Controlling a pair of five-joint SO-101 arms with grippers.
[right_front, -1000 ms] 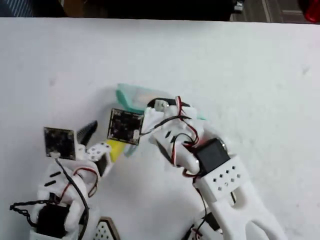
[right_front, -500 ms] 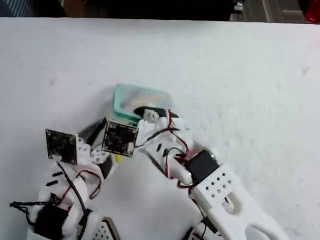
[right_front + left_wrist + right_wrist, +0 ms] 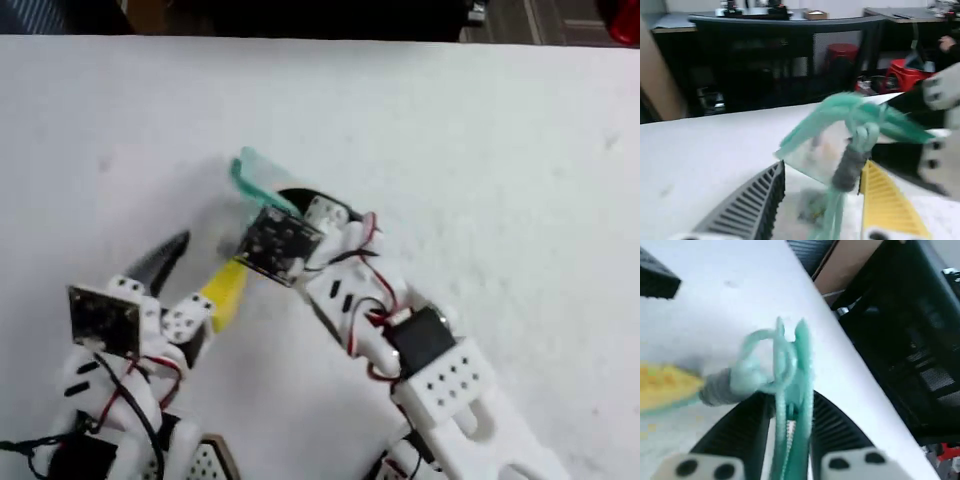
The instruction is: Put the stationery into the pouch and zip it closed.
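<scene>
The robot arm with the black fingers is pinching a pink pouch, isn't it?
Not quite. The pouch is teal green, not pink, as the right wrist view shows. The rest is right: the right gripper has black fingers, and they are pinching the pouch's edge.

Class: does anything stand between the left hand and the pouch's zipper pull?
Nothing visible does. The zipper pull sits between the open fingers of the left hand, while the right hand clamps the edge of the pouch.
</scene>
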